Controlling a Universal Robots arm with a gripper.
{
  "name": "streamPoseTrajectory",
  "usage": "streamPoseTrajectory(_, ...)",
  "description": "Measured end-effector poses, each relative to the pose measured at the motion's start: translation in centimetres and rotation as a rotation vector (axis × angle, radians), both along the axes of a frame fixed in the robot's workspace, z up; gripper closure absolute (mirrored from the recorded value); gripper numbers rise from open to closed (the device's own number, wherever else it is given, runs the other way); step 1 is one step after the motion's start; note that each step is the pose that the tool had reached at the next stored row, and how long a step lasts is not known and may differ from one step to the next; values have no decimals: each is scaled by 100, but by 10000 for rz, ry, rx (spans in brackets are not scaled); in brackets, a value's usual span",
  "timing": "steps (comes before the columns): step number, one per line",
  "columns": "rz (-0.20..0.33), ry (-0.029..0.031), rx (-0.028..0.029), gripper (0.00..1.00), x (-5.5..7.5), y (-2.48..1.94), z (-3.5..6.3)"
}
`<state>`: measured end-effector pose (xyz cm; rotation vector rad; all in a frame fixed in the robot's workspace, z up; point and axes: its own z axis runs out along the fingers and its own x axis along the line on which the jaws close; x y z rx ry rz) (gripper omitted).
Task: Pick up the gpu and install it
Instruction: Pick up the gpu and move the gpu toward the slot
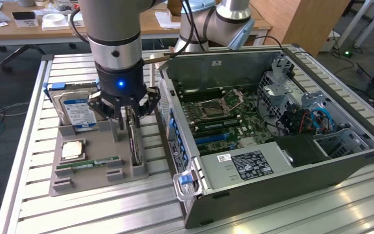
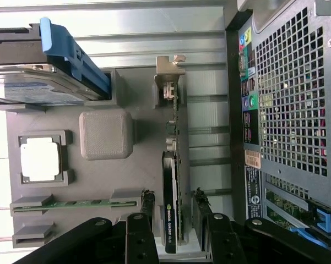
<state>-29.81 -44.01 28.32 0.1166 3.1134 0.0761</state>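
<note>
A gray holder tray (image 1: 96, 184) (image 2: 140, 176) sits on the slatted metal table (image 1: 109, 214) just beside the open computer case (image 1: 271, 175) (image 2: 286, 99), and everything in it can be placed by how near it lies to that case. The gpu (image 1: 136, 148) (image 2: 173, 181) stands upright on its long edge in the tray slot nearest the case, its dark face with white lettering turned away from the case. The gripper (image 1: 127, 126) (image 2: 174, 206) hangs over the gpu's dark end with its claw partly open. One of the black fingers (image 2: 147, 206) is on the side away from the case and the other on the case side, each with a gap to the card (so nothing is pinched). Farther from the case than the gpu, the hard drive (image 1: 78, 111) (image 2: 38, 88) with its blue-white label leans in its own compartment. The square cpu (image 1: 73, 149) (image 2: 40, 159) lies flat in a shallow frame, also well away from the case. The narrow green RAM stick (image 1: 88, 164) (image 2: 77, 204) rests on edge between clips, its length pointing toward the case. The case itself lies on its side with the panel off, holding the green motherboard (image 1: 219, 114), blue slots (image 1: 212, 139) and a black labelled box (image 1: 249, 163).
</note>
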Motion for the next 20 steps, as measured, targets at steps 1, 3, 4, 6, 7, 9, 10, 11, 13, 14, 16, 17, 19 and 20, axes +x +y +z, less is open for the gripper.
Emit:
streamPoseTrajectory(1,0,2,-2,58,0,0,-8)
streamPoseTrajectory(3,0,2,-2,58,0,0,-33)
streamPoseTrajectory(4,0,2,-2,58,0,0,-128)
streamPoseTrajectory(6,0,2,-2,58,0,0,-222)
streamPoseTrajectory(7,0,2,-2,58,0,0,-232)
streamPoseTrajectory(9,0,2,-3,58,0,0,-251)
streamPoseTrajectory(10,0,3,-3,58,0,0,-259)
streamPoseTrajectory(11,0,2,-3,58,0,0,-269)
streamPoseTrajectory(13,-1,3,-3,58,-1,4,-282)
streamPoseTrajectory(14,-2,2,-3,58,-1,9,-286)
streamPoseTrajectory(16,0,2,-2,58,0,20,-296)
streamPoseTrajectory(17,-1,2,-3,58,-1,26,-301)
streamPoseTrajectory(19,0,2,-2,58,-1,35,-316)
streamPoseTrajectory(20,0,2,-2,58,-1,38,-327)
